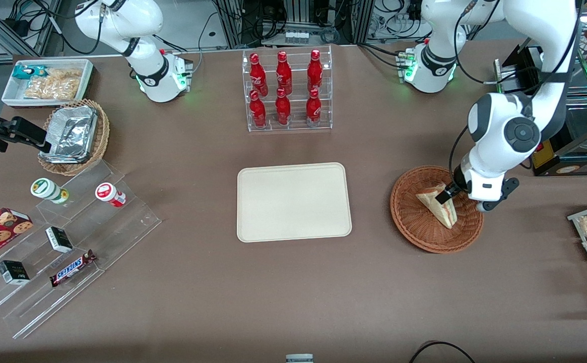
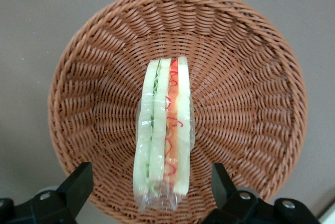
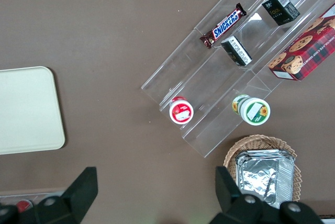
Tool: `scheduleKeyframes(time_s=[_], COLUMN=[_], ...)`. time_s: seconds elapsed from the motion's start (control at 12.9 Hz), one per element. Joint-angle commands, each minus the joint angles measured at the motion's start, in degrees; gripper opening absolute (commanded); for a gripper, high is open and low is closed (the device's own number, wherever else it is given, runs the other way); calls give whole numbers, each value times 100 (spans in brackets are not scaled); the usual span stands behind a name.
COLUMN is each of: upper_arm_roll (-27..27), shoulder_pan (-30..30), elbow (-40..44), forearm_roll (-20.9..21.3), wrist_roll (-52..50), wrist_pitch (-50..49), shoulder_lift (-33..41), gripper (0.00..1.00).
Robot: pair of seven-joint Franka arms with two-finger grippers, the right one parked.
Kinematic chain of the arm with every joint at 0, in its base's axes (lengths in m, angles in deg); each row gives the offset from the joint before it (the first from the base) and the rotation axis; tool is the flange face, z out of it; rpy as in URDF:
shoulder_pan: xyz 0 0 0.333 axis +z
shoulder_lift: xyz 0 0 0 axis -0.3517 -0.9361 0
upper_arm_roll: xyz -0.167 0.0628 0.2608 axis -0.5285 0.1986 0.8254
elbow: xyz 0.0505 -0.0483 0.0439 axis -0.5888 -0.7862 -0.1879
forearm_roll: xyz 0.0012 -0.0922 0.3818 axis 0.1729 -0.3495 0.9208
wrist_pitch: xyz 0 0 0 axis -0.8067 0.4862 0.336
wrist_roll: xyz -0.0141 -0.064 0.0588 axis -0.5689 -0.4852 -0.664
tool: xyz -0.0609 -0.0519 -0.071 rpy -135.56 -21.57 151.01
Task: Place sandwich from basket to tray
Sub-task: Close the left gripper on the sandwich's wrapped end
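- Fingers (image 2: 78,182) of the tool (image 2: 149,185) sit closest to the wrist camera, spread wide with nothing between them, one on each side of the sandwich's near end.
- Wrapped in clear film, the sandwich (image 2: 163,132) lies in the middle of the basket (image 2: 251,130), untouched as far as the wrist view shows.
- Its long axis runs straight away from the tool, layered cut edge facing up toward the camera.
- From the front, the wedge (image 1: 438,204) tapers toward the camera inside the basket.
- No part of the task looks done: gripping, lifting and carrying all remain.
- Beside the basket, toward the parked arm's end of the bench (image 1: 374,282), the tray (image 1: 293,201) holds nothing.
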Motion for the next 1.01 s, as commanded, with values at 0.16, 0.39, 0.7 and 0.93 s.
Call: scheduleKeyframes(time_s=[0.16, 0.39, 0.7, 0.93], upper_arm_roll=[-4, -4, -13, -57], shoulder_pan=[-35, -35, -35, -96], elbow=[-31, -14, 83, 442], forearm_roll=[-206, -233, -233, -225], wrist_roll=[-192, -218, -192, -131], wrist_pitch=[533, 508, 472, -43], shoulder_lift=[-486, -522, -487, -407], gripper=[100, 45, 4, 4])
